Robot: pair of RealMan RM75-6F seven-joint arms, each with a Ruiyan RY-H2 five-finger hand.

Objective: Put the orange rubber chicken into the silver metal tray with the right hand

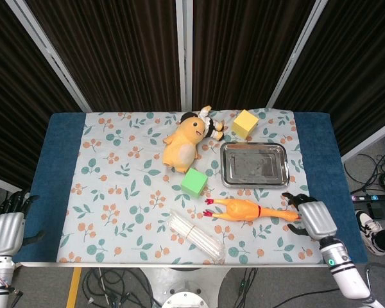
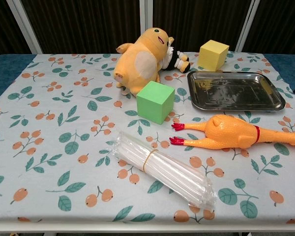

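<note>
The orange rubber chicken [image 1: 244, 209] [image 2: 233, 132] lies flat on the floral cloth, red feet to the left and head to the right. Just behind it sits the silver metal tray [image 1: 255, 164] [image 2: 236, 91], with nothing in it. In the head view my right hand [image 1: 311, 217] hovers over the table's front right, right beside the chicken's head end, its dark fingers apart and holding nothing. My left hand [image 1: 3, 228] stays off the table's front left corner, fingers apart and empty. The chest view shows at most a dark sliver at its right edge.
A yellow plush toy [image 1: 183, 141] lies left of the tray and a yellow cube [image 1: 244, 124] behind the tray. A green cube [image 1: 194, 182] stands left of the tray, and a bundle of clear straws [image 1: 197, 236] lies near the front edge.
</note>
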